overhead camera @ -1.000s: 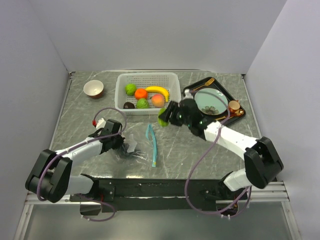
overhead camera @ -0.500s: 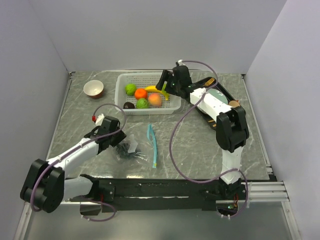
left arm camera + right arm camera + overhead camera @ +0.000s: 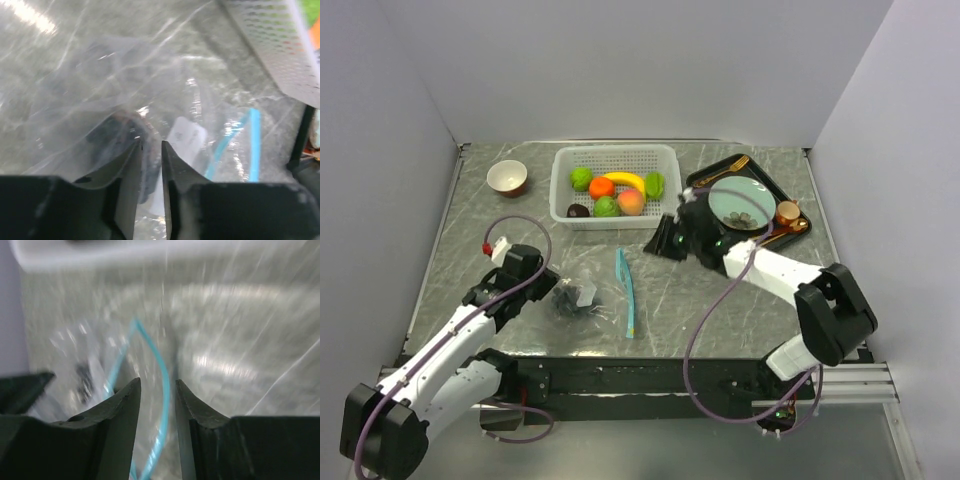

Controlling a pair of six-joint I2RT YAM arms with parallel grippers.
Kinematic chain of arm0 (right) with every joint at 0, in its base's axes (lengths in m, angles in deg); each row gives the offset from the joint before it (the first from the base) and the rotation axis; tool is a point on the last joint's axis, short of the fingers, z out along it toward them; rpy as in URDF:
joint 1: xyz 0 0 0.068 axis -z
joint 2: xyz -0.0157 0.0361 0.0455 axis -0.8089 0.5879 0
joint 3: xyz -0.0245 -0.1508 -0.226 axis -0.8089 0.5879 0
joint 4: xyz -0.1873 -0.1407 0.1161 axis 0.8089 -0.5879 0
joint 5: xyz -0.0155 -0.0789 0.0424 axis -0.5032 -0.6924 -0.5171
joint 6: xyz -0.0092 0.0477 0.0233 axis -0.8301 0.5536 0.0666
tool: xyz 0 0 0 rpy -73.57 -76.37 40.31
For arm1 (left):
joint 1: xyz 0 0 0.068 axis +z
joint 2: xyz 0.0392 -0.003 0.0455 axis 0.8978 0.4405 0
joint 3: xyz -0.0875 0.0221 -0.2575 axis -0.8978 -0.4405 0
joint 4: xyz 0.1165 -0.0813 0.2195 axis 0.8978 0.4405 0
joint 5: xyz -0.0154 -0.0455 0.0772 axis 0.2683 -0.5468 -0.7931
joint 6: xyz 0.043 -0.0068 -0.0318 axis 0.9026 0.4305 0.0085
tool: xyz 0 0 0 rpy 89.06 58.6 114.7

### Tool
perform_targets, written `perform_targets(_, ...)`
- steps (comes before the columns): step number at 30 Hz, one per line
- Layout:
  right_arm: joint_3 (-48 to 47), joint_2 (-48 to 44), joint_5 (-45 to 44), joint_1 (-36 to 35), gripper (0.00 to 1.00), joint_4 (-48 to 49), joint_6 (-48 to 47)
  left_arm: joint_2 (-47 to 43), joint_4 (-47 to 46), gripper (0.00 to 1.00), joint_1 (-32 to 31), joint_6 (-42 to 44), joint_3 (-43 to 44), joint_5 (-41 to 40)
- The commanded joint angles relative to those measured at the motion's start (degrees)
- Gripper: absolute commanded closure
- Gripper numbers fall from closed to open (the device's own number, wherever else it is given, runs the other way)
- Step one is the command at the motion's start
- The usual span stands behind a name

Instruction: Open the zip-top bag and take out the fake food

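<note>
Steady the zip-top bag, by the counter's near edge, with the left jaws, barely parted, grip impossible to tell. Slide the parted, empty right jaws low through the teal zip strip toward the dark grapes.

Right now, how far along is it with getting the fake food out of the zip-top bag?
Done: the zip-top bag looks open, and seven pieces of fake food sit in the white basket. In hand: the left gripper is at the bag; the right gripper hangs empty, jaws apart. Left: the dark grapes inside the bag.
</note>
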Motion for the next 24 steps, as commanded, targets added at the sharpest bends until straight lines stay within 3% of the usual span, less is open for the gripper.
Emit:
perform_targets(1, 6.3, -0.6, 3.8, -5.5, 0.60, 10.4, 4.7, -1.3, 3.3, 0.77, -0.4, -5.5, -2.9, -1.7)
perform_targets(7, 7.9, 4.9, 8.9, -9.1, 0.62, 17.3, 8.0, -2.4, 6.6, 0.88, -0.4, -10.2, -5.0, -5.1)
perform_targets(19, 2.4, 17.7, 14.7, -13.7, 0.62, 25.5, 10.8, 4.9, -0.1, 0.93, -0.5, -10.4, -8.8, -3.6)
perform_targets(24, 1.8, 19.9, 15.5, -15.1, 0.55, 27.6, 11.2, 7.8, -3.2, 0.92, -0.4, -8.8, -8.9, -3.1)
